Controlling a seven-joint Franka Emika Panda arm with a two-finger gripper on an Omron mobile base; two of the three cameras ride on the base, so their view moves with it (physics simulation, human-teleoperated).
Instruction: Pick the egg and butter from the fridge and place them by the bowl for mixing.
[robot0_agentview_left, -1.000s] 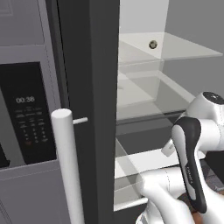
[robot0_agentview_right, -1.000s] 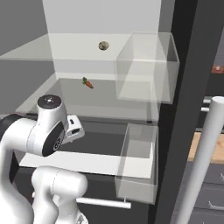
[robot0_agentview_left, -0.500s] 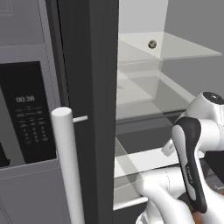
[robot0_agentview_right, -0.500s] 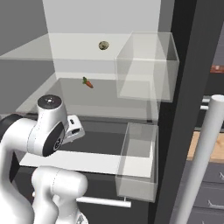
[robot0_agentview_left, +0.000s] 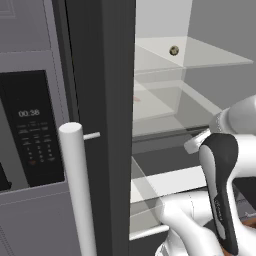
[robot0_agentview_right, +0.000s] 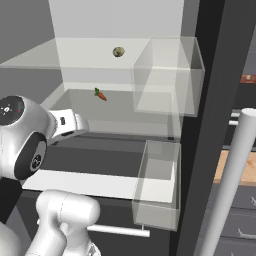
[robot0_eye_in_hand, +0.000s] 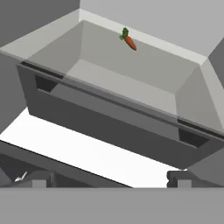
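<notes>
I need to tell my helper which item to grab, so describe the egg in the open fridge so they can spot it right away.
Look into the open fridge, at its top glass shelf. Toward the back of that shelf sits the egg, a tiny round tan-brown ball with darker shading. The carrot on the shelf below is orange, pointed and green-topped, so the egg is the round one above.
</notes>
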